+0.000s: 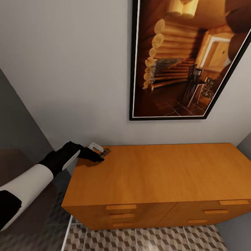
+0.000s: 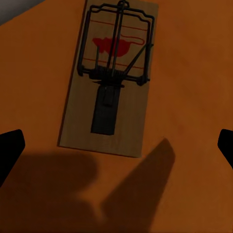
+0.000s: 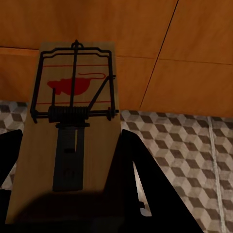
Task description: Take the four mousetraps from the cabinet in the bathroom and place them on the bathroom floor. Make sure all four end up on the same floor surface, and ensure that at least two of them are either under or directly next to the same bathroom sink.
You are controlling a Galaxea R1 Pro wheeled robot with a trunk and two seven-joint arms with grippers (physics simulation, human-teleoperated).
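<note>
**Left wrist view: open claw over a trap on the cabinet top**

Left wrist view has the left gripper [image 2: 116, 145] spread wide, its two dark fingertips [image 2: 9, 150] just showing at either edge of the picture, with nothing between them. Beyond them lies a mousetrap [image 2: 109, 77] flat on the orange-brown top of the cabinet [image 2: 194, 73], its wire bar and red spot at the far end. The gripper's shadow falls on the wood near the trap's closer end, and the fingers do not touch the board.

In the head view the left gripper [image 1: 91, 156] reaches over the back left corner of the cabinet [image 1: 157, 170], where the same mousetrap [image 1: 104, 151] sits close to the wall.

In the right wrist view the right gripper [image 3: 68, 194] is clamped on a second mousetrap [image 3: 73, 141], dark fingers [image 3: 128, 165] pressed against both long sides of the board. Behind it are the cabinet's front panels [image 3: 145, 48] and, lower, the bathroom floor [image 3: 184, 145] with its cube-pattern tiles.

A framed picture [image 1: 184, 59] of a log-cabin interior hangs on the wall above the cabinet. Cube-pattern tiles [image 1: 146, 238] show below the drawer fronts.
</note>
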